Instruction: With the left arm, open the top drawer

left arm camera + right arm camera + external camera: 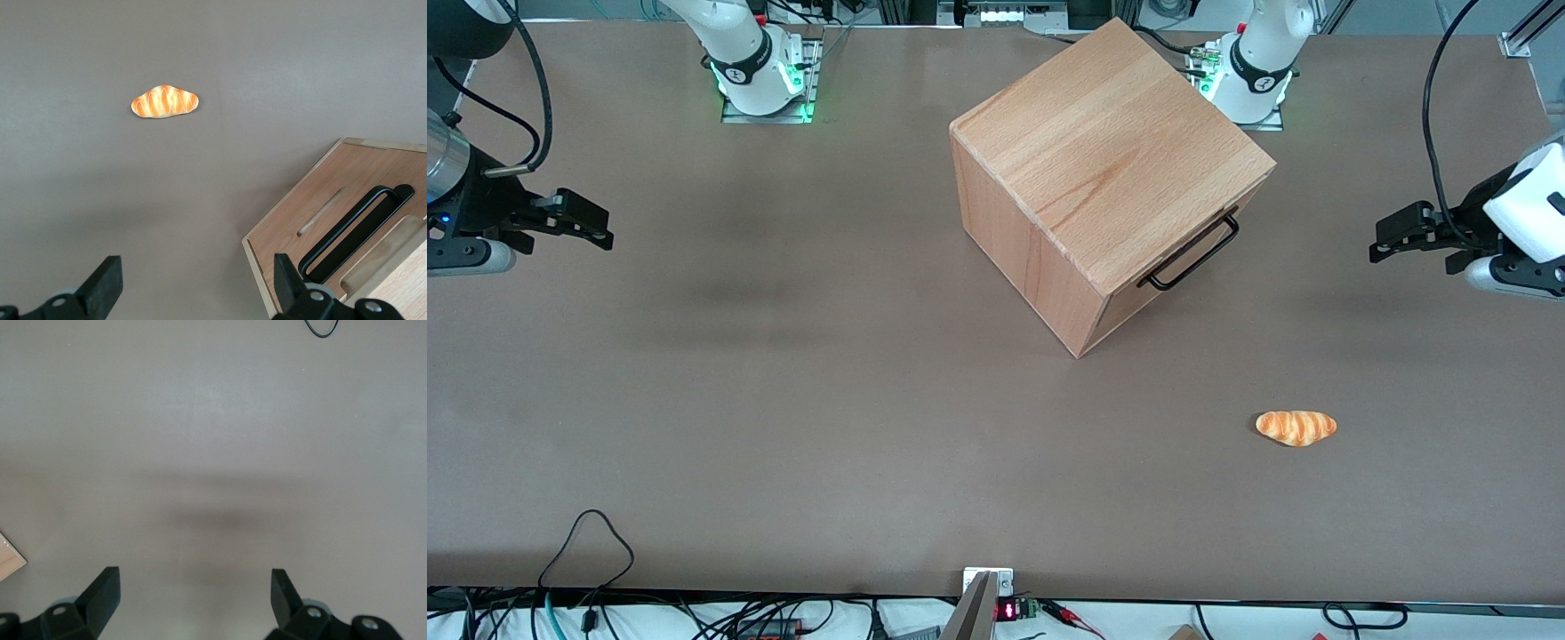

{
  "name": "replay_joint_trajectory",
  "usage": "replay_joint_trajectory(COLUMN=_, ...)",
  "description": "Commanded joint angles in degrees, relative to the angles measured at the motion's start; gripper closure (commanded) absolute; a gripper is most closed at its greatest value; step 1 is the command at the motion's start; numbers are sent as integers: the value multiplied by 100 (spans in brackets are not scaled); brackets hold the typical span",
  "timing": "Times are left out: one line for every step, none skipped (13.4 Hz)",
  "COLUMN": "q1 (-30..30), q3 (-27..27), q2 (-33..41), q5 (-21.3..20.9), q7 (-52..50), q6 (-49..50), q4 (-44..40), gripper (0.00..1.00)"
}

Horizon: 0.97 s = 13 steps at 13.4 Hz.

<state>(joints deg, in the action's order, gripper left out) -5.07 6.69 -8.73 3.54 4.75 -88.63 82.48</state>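
the cabinet (1103, 160) stood mid-table, its top drawer (1183, 258) closed, black bar handle (1193, 254) facing the working arm's end. the left arm (1525, 218) held its gripper (1383, 244) well apart from the cabinet, jaws spread wide and empty. a croissant (1296, 427) lay nearer the front camera than the cabinet.

The cabinet (1107, 173) is standing on the table (783, 400). The top drawer (1183, 258) is sitting closed in it. The gripper (1387, 242), fingers spread, is hovering well apart from the cabinet, toward the working arm's end. The bread roll (1296, 427) is lying nearer the front camera than the cabinet.
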Motion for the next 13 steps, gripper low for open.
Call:
replay_joint_trajectory(q1=-46, q3=-1, q2=-6, q5=112, q7=131, q6=-82, q4=-110, gripper=0)
replay_joint_trajectory(q1=-38, q3=-1, q2=-32, q5=103, q7=122, q6=-84, q4=-179, gripper=0)
replay_joint_trajectory(q1=-47, q3=-1, q2=-32, q5=103, q7=122, q6=-84, q4=-179, gripper=0)
replay_joint_trajectory(q1=-47, q3=-1, q2=-32, q5=103, q7=122, q6=-84, q4=-171, gripper=0)
replay_joint_trajectory(q1=-47, q3=-1, q2=-32, q5=94, q7=122, q6=-84, q4=-179, gripper=0)
replay_joint_trajectory(q1=-38, q3=-1, q2=-32, q5=94, q7=122, q6=-84, q4=-179, gripper=0)
replay_joint_trajectory(q1=-47, q3=-1, q2=-41, q5=94, q7=122, q6=-84, q4=-179, gripper=0)
replay_joint_trajectory(q1=-38, q3=-1, q2=-41, q5=94, q7=122, q6=-84, q4=-179, gripper=0)
replay_joint_trajectory(q1=-47, q3=-1, q2=-41, q5=86, q7=122, q6=-93, q4=-179, gripper=0)
replay_joint_trajectory(q1=-38, q3=-10, q2=-41, q5=51, q7=122, q6=-93, q4=-179, gripper=0)
replay_joint_trajectory(q1=-38, q3=-10, q2=-41, q5=24, q7=114, q6=-111, q4=-179, gripper=0)
replay_joint_trajectory(q1=-38, q3=-10, q2=-41, q5=24, q7=114, q6=-111, q4=-171, gripper=0)
replay_joint_trajectory(q1=-47, q3=-10, q2=-50, q5=24, q7=114, q6=-111, q4=-179, gripper=0)
